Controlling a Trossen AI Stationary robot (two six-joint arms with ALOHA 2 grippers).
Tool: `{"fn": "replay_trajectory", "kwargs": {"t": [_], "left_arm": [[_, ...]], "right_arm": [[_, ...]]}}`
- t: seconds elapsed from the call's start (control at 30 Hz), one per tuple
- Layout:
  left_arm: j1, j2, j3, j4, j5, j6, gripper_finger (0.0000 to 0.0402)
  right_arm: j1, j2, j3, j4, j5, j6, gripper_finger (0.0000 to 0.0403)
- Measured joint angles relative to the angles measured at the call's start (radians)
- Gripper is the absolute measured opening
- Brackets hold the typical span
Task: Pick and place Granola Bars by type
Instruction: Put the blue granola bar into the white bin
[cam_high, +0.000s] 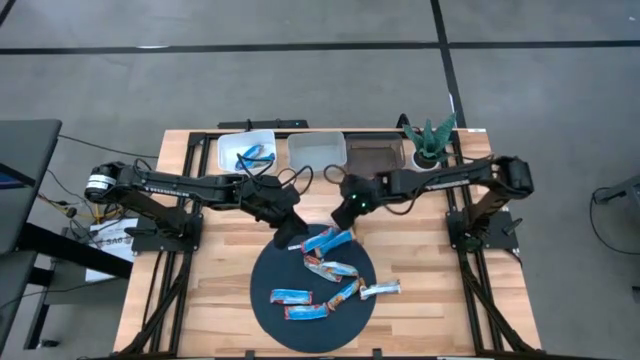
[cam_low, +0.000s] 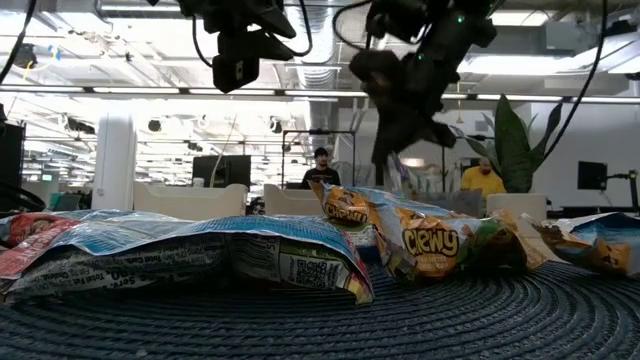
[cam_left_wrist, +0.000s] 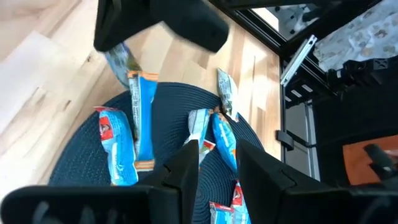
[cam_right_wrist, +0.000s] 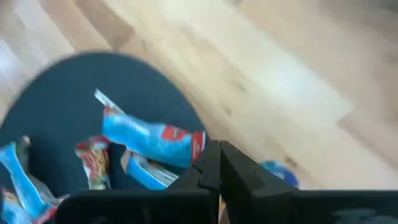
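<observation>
- The desk is pale wood; only the high view takes in all of it, with both arms reaching in from the sides.
- A round dark woven mat lies at the front centre. The low view shows its weave up close.
- Three trays line the desk's back edge: a white tray holding blue bars, a grey tray, and a dark tray. The high and low views show them.
- A green plant stands at the back right; the low view shows its leaves behind the bars.
- The left tool hangs over the mat's back-left edge. Its wrist view shows the fingers spread apart, nothing between them.
- The right tool hangs over the mat's back edge. Its wrist view shows the fingers pressed together; I cannot tell whether they pinch anything.
- The bars lie scattered on the mat, mostly blue, some overlapping. The low view shows print on the wrappers.
- Two people show far off in the low view's background.
</observation>
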Motion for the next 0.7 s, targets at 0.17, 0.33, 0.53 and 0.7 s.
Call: {"fn": "replay_trajectory", "kwargs": {"t": [0.17,0.33,0.53,0.7], "left_arm": [[0.000,0.000,0.000,0.000,-0.071,-0.001,0.0099],[0.000,0.000,0.000,0.001,-0.140,-0.013,0.0099],[0.000,0.000,0.000,0.001,-0.130,-0.015,0.0099],[0.000,0.000,0.000,0.008,-0.130,-0.016,0.0099]], "right_arm": [[-0.024,-0.036,0.000,0.000,0.012,-0.003,0.0000],[-0.025,-0.042,0.000,-0.006,0.019,-0.013,0.0000],[-0.024,-0.038,0.000,-0.055,0.058,-0.019,0.0000],[-0.035,-0.038,0.000,-0.084,0.060,-0.053,0.0004]]}}
